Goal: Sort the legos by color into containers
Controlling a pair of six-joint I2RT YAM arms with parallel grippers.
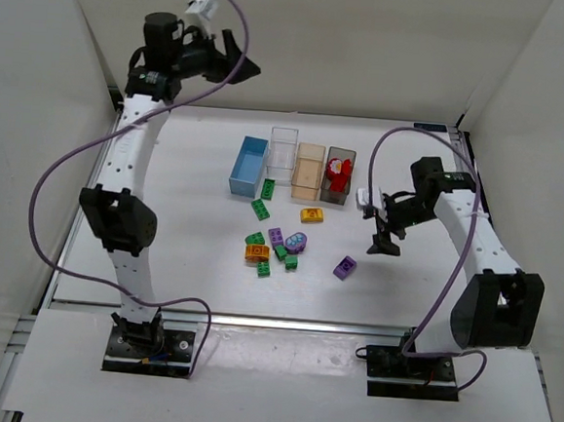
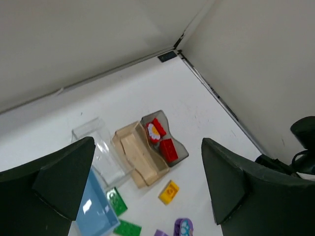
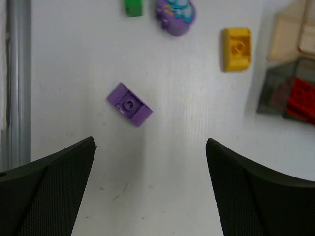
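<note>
While only the red legos (image 1: 340, 174) lie in a container, the smoky grey bin (image 1: 340, 154), the rest sit loose on the bench (image 1: 402, 299): green, orange, yellow and purple bricks scattered just in front of the row. The light blue bin (image 1: 249, 169), the clear bin (image 1: 283, 145) and the peach-tan bin (image 1: 308, 169) hold nothing I can see, so I judge one colour sorted and four left. A purple brick (image 3: 130, 103) lies apart from the cluster, below my right fingers (image 3: 54, 191), which hang released and empty above it. My left fingers (image 2: 49, 187) are raised high over the far bench, spread wide, holding nothing.
</note>
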